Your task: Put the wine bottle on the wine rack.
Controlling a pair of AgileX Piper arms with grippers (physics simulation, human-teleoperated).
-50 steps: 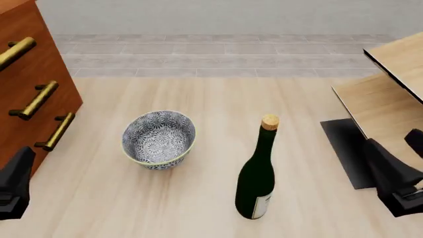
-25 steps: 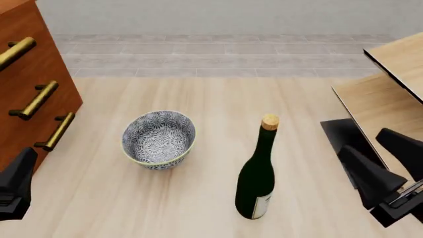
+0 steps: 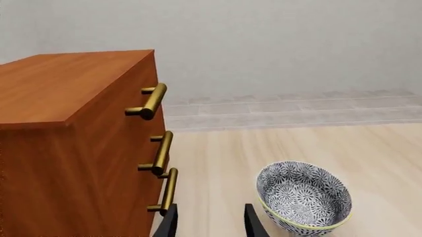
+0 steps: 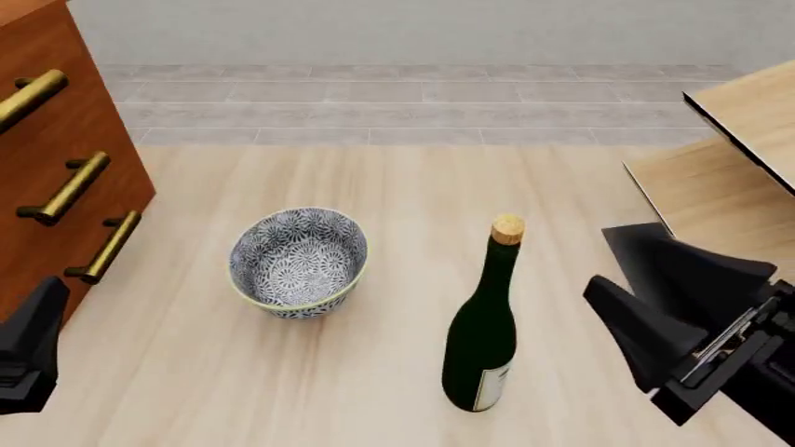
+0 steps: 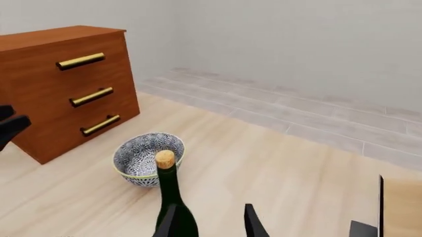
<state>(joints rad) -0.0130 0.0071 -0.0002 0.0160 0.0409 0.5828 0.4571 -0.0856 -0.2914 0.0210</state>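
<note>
Dark green glass wine bottle (image 4: 481,340), tan cork, stands upright on the pale wood-grain table (image 4: 372,391); a patterned ceramic bowl (image 4: 298,260) beside it holds nothing. Right gripper (image 4: 665,298) near the bottle, jaws spread; left gripper (image 3: 209,222) jaws likewise parted.

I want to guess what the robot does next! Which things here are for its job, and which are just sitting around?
For the job:
- wine bottle, standing upright on the table
- wine rack, at the right
- right hand, open, beside the bottle

Just sitting around:
- patterned bowl, left of the bottle
- reddish-brown cabinet with brass handles
- left hand, open, off at the left edge
</note>
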